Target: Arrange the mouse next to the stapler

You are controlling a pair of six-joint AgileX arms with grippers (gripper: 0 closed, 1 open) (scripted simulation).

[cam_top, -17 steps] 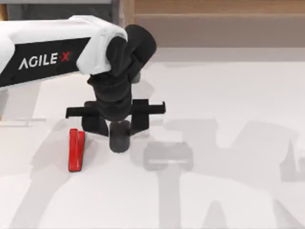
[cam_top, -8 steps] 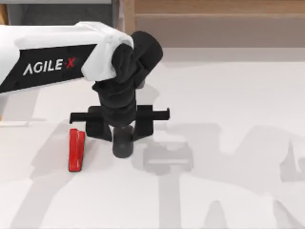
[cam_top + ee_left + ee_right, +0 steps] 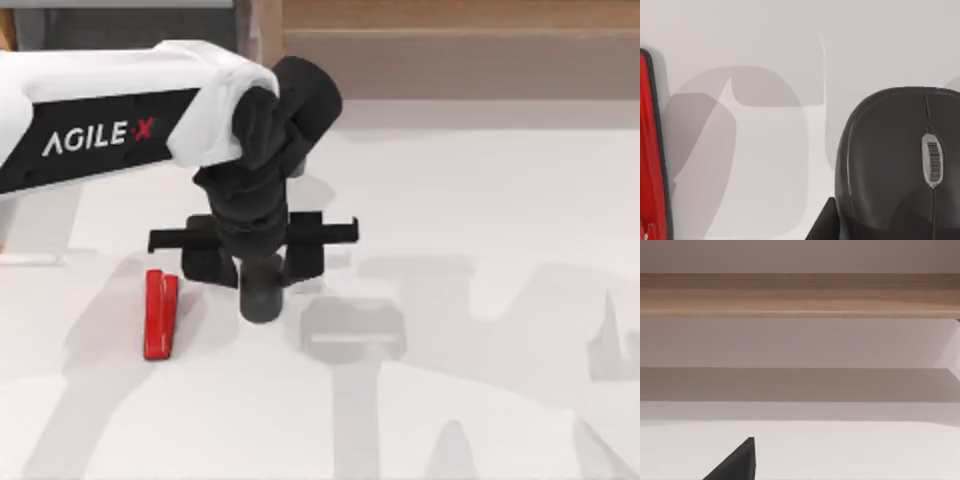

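The left gripper [image 3: 263, 272] hung over the counter's [image 3: 480, 220] left half with its black fingers [image 3: 303, 257] spread on either side of the small charcoal-grey, smooth oval mouse [image 3: 261, 297]; they held it. In the left wrist view the mouse [image 3: 900, 165] hung above the white surface, well apart from the narrow bright red stapler [image 3: 652, 150]. The stapler [image 3: 159, 313] rested to the mouse's left, so the hold probably served to carry the mouse over. Against half a second earlier, gripper and mouse had edged up and slightly right, while the stapler lay unmoved. The right arm was parked, facing the wooden rail [image 3: 800, 295].
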